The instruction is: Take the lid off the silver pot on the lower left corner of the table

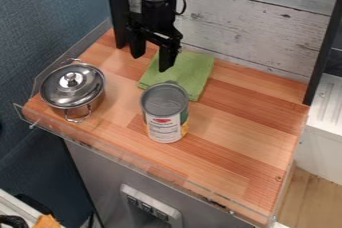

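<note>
Glass-free steel lid (57, 89) seated on silver pot (91, 104), near the table's lower left corner. Lid round, no long axis; knob (71, 78) at its centre. Pot's side handles, one toward the wall, one toward the camera.

Gripper (151, 61) hangs up and to the right of the knob in the view, well apart from it; fingers spread wide, nothing between them. Single arm. Next move, as judged: travel left and somewhat toward the camera, centre over the knob, then descend. Risk: clipping the rim off-centre.

Tin can (167, 126) upright right of pot; green cloth (194, 69) behind it. Both on wooden tabletop (240, 139).
</note>
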Available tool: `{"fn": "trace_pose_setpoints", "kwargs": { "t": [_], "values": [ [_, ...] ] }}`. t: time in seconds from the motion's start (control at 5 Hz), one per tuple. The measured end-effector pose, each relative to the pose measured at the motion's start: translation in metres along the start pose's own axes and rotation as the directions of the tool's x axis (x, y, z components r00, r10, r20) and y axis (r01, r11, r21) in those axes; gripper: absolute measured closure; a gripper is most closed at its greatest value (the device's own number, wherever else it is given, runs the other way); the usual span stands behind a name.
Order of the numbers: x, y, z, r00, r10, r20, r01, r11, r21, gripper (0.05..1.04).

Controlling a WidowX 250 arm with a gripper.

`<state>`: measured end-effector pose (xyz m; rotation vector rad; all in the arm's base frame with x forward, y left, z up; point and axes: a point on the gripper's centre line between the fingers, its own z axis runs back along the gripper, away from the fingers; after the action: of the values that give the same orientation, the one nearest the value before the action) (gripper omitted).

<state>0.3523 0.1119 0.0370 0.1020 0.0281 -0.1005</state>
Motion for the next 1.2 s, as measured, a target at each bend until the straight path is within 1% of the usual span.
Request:
{"fn": "trace_pose_setpoints", "kwargs": {
  "t": [0.2, 0.4, 0.6, 0.8, 1.0, 1.2],
  "values": [
    [-0.003, -0.003, -0.014, 0.999, -0.003, -0.036, 0.002, 1.0, -0.014, 0.083],
    [-0.013, -0.002, -0.022, 0.998, -0.021, -0.056, 0.02, 1.0, -0.024, 0.083],
    [-0.021, 0.012, -0.016, 0.999, 0.002, -0.034, -0.003, 1.0, -0.012, 0.083],
    [-0.032, 0.022, -0.01, 1.0, -0.001, -0.019, 0.0, 1.0, -0.012, 0.083],
    [-0.049, 0.047, 0.006, 0.999, 0.018, 0.033, -0.018, 1.0, -0.002, 0.083],
    [-0.059, 0.052, 0.004, 1.0, 0.004, 0.031, -0.004, 1.0, 0.004, 0.083]
  ]
}}
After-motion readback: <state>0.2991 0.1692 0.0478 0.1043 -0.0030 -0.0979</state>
